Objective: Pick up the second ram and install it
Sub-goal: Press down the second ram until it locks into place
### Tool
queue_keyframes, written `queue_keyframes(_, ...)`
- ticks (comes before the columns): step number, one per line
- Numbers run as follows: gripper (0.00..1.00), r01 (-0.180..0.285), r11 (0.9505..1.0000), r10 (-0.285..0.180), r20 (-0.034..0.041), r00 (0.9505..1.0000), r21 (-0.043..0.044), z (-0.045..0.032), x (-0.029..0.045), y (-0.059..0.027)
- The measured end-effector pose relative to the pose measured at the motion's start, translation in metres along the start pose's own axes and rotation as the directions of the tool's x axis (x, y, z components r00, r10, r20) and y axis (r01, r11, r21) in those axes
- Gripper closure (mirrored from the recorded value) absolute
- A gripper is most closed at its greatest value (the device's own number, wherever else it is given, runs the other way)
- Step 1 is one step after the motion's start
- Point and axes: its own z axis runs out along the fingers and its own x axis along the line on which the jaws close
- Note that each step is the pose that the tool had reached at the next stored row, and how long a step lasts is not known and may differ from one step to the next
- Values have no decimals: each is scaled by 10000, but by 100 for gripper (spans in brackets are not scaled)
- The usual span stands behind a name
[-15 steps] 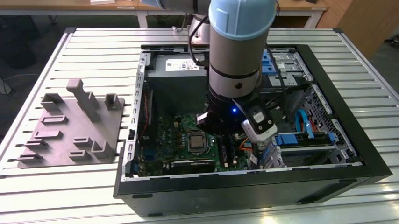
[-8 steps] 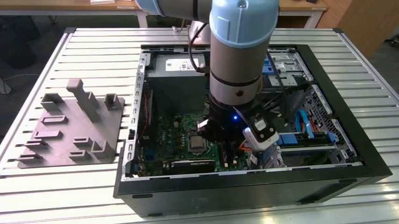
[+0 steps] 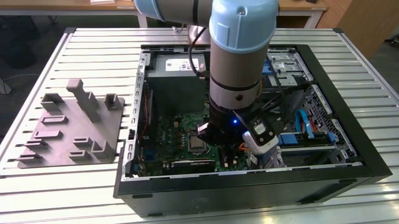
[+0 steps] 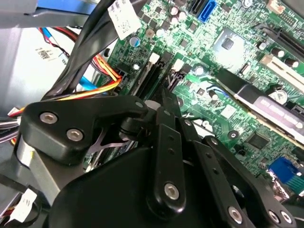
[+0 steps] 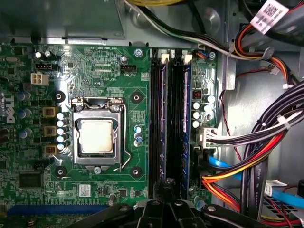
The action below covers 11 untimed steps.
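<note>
- One tool point(image 5: 168, 184), mine, sits closest to my wrist cameras: its black linkages converge and the fingertips are drawn together with no gap that I can see.
- Those closed tips hang right over the near end of the second ram point(image 5: 175, 118), a long dark stick standing edge-up in a black slot of the green motherboard point(image 5: 95, 61). I cannot tell whether they touch it or pinch it.
- Just beside it, parallel and also in a slot, stands the other memory stick point(image 5: 156, 118).
- On the second ram's other side lies the processor socket point(image 5: 96, 137), its metal frame and lever closed around a bare silver square.
- On the opposite side of the slots, a bundle of black, orange, red and blue cables point(image 5: 266, 156) runs along the case wall.
- In the exterior view, my arm point(image 3: 240, 56) reaches straight down into the open computer case point(image 3: 349, 154), which lies on its side on the slatted metal desk point(image 3: 93, 42).
- Well apart from the case, toward the exterior view's left, a grey holder block point(image 3: 74, 126) with upright posts and pockets rests on the desk.
</note>
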Motion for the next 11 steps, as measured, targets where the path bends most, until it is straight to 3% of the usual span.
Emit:
queue_keyframes(8,90,0,10000,0,1,10000,-7,26,1,-5)
queue_keyframes(11,90,0,10000,0,5,10000,-9,-65,-5,-11)
